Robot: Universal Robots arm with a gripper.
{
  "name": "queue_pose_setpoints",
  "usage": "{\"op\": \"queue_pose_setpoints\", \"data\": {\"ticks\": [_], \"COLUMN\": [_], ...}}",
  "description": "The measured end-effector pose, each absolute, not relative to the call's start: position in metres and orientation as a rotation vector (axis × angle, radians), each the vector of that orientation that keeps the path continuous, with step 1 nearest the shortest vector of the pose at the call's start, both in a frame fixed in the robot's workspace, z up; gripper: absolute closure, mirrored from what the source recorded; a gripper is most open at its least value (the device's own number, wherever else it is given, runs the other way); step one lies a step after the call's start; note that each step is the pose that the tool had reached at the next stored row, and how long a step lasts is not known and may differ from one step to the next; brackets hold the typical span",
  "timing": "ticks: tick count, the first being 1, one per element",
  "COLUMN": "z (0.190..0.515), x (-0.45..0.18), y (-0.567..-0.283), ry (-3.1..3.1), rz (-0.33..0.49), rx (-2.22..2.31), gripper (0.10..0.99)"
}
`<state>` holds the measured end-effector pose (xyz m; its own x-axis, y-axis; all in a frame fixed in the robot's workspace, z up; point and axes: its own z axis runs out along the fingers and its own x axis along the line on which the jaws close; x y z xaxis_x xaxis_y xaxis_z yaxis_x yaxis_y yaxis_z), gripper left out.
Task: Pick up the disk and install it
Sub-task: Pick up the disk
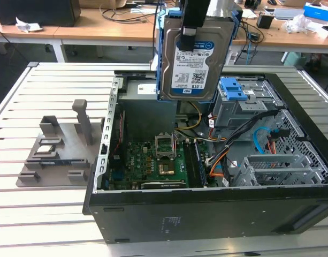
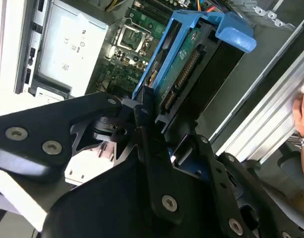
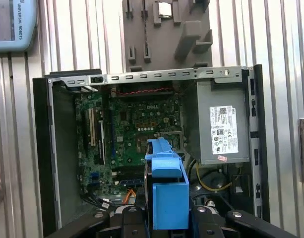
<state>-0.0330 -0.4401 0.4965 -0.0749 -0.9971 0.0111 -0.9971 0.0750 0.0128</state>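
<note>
1. The disk (image 1: 198, 59), a silver drive with a white-and-blue label, sits in a blue carrier frame (image 1: 161, 64). It hangs upright in the air above the open computer case (image 1: 206, 214), touching nothing below.
2. The gripper (image 2: 143, 113) is clamped on the disk's upper edge, one finger on each flat face.
3. It looks rigid, dense and shock-sensitive, and its smooth metal may slip. The frame's side rails seem the safer hold, away from the bare circuit board (image 2: 184, 59).
4. Below lies the motherboard (image 1: 153, 160). A drive cage with a blue latch (image 1: 231, 88) sits toward the exterior view's right.
</note>
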Motion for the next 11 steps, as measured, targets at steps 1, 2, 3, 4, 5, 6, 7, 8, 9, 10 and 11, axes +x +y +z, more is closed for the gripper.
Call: {"op": "queue_pose_setpoints", "data": {"ticks": [1, 2, 3, 4, 5, 6, 7, 8, 9, 10, 11], "z": [0.496, 0.496, 0.496, 0.496, 0.496, 0.496, 0.496, 0.496, 0.496, 0.496, 0.496], "x": [-0.033, -0.033, -0.033, -0.033, -0.033, -0.033, -0.033, -0.033, -0.033, -0.033, -0.033], "y": [-0.452, -0.453, -0.455, -0.456, -0.458, -0.461, -0.465, -0.468, -0.470, -0.471, -0.473], "ry": [-2.291, -2.291, -2.291, -2.291, -2.291, -2.291, -2.291, -2.291, -2.291, -2.291, -2.291], "rz": [-0.003, -0.003, -0.003, -0.003, -0.003, -0.003, -0.003, -0.003, -0.003, -0.003, -0.003], "rx": [2.125, 2.125, 2.125, 2.125, 2.125, 2.125, 2.125, 2.125, 2.125, 2.125, 2.125], "gripper": [0.722, 0.722, 0.722, 0.722, 0.722, 0.722, 0.722, 0.722, 0.722, 0.722, 0.722]}}
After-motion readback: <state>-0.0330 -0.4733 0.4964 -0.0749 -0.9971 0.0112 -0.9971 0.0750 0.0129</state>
